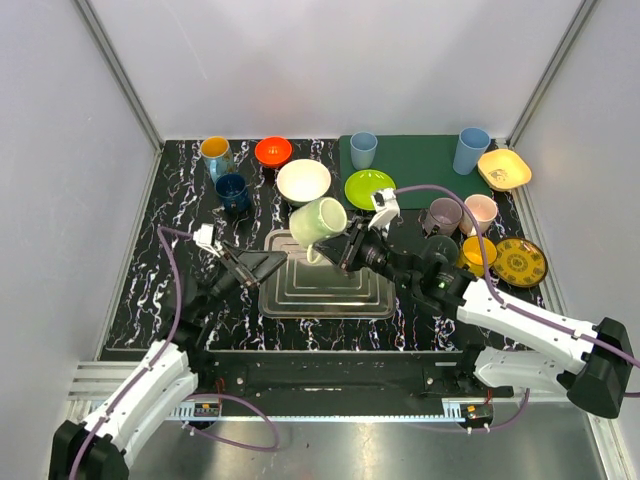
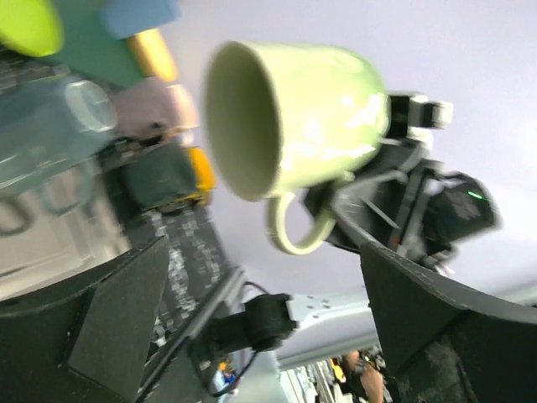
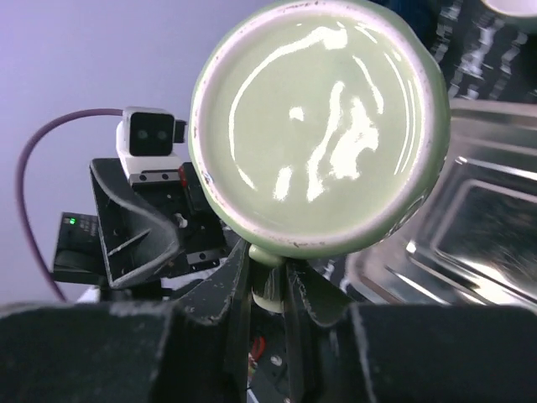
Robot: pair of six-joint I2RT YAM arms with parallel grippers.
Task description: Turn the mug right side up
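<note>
Mug [image 1: 318,222]: pale green, glossy, on its side in the air, handle hanging down.
Right gripper [image 1: 348,250]: clenched on the mug's handle, the mug's base facing it.
Left gripper [image 1: 268,264]: released, jaws spread wide, facing the mug's open mouth, apart from it.

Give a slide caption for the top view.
Right fingers hold the green mug sideways by its handle above the metal tray.

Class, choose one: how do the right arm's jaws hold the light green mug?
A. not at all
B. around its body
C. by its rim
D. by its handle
D: in the right wrist view the right arm's jaws are shut on the handle, just under the mug, whose base faces that camera.
</note>
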